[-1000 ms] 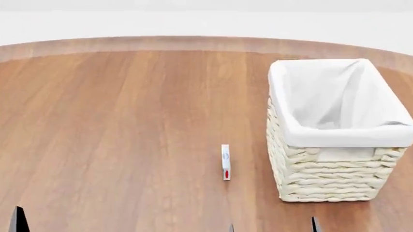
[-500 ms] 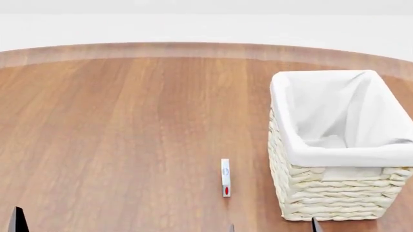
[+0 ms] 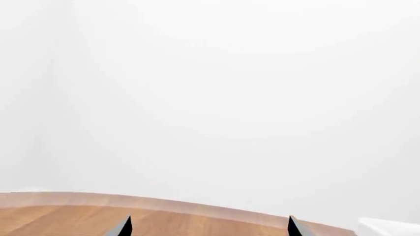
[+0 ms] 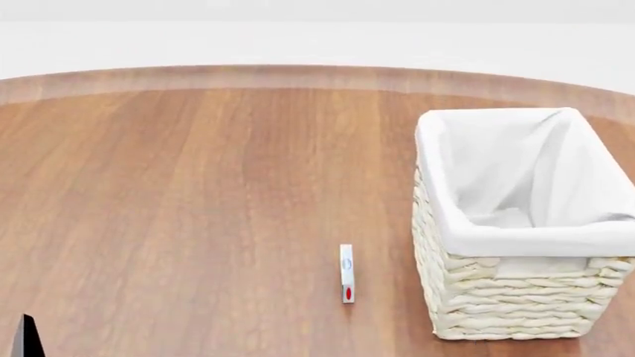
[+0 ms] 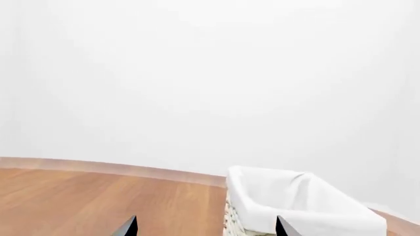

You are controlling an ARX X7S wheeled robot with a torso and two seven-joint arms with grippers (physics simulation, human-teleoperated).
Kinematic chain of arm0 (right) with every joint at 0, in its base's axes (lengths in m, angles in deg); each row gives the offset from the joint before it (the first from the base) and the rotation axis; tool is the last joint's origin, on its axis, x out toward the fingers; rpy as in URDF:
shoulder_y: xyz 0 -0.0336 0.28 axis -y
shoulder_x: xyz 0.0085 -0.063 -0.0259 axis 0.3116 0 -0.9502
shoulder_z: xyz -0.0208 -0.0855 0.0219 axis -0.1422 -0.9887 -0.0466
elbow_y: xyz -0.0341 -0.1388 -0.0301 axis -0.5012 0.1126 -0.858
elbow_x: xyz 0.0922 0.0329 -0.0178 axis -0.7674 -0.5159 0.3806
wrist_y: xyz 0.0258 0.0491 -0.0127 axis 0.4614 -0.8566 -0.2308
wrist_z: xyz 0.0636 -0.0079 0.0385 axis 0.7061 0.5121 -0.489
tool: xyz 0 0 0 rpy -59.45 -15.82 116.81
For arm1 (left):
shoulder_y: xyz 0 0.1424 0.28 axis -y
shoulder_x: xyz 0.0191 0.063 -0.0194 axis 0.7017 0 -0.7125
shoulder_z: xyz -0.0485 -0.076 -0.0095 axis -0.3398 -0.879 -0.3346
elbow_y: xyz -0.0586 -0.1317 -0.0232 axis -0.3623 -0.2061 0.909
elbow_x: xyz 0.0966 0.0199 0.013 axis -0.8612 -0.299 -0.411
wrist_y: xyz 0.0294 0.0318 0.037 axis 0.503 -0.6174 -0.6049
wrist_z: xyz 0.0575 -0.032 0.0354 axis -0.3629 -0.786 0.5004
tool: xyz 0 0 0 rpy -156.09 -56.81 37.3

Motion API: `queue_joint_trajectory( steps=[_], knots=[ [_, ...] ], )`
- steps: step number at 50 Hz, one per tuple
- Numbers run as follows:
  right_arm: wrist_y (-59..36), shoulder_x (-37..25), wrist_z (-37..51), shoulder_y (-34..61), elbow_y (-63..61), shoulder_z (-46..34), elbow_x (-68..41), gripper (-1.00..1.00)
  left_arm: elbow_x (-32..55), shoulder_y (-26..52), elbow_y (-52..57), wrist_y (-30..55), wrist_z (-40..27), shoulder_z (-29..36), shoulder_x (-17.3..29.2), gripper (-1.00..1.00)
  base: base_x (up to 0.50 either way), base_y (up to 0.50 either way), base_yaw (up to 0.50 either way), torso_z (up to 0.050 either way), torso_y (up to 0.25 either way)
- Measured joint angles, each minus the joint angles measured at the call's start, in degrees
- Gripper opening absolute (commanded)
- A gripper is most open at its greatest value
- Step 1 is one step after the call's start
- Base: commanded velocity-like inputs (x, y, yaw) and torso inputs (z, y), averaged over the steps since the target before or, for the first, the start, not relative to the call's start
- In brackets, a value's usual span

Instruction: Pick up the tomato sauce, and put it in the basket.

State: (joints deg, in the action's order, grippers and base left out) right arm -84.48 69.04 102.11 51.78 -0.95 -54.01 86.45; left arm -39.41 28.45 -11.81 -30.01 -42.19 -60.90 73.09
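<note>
- Left gripper (image 3: 208,229): only two dark fingertips (image 3: 122,228) show in its wrist view, standing well apart with nothing between them, so the jaws are spread and empty. The camera looks level over the table (image 3: 59,216) toward a blank wall, which suggests a raised, waiting pose.
- Right gripper (image 5: 204,228): its two fingertips (image 5: 129,227) likewise stand apart and bare. The basket (image 5: 295,204) lies ahead of them, nearer the far fingertip.
- Small flat object (image 4: 346,273): a thin white piece with a blue and a red mark stands on edge on the wood, ahead of the fingers and just beside the basket's near corner. Its identity cannot be told.
- Basket: upright, cloth lining folded over the rim, mouth open upward, thus ready to receive a dropped item.
- Tomato sauce: no red-labelled can appears in any view; its place cannot be told, so searching is probably the step in hand.
</note>
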Motion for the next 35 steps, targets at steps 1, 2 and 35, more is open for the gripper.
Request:
queue_joint_trajectory(
  steps=[1, 2, 35],
  knots=[
    [-0.3, 0.0, 0.2, -0.6, -0.6, -0.2, 0.4, 1.0, 0.0, 0.0, 0.0, 0.0, -0.1, 0.0, 0.0, 1.0, 0.0, 0.0, 0.0, 0.0, 0.0],
    [-0.5, -0.1, 0.3, -1.3, -1.3, -0.5, 0.8, 1.0, 0.0, 0.0, 0.0, 0.0, -0.1, 0.0, 0.1, 1.0, 0.0, 0.0, 0.0, 0.0, 0.0],
    [9.0, -4.3, 6.2, -15.6, -4.5, -3.7, 5.2, 1.0, 0.1, 0.2, -0.2, -0.3, -1.7, 0.6, 1.0, 1.0, 0.0, 0.0, 0.0, 0.0, 0.0]
  ],
)
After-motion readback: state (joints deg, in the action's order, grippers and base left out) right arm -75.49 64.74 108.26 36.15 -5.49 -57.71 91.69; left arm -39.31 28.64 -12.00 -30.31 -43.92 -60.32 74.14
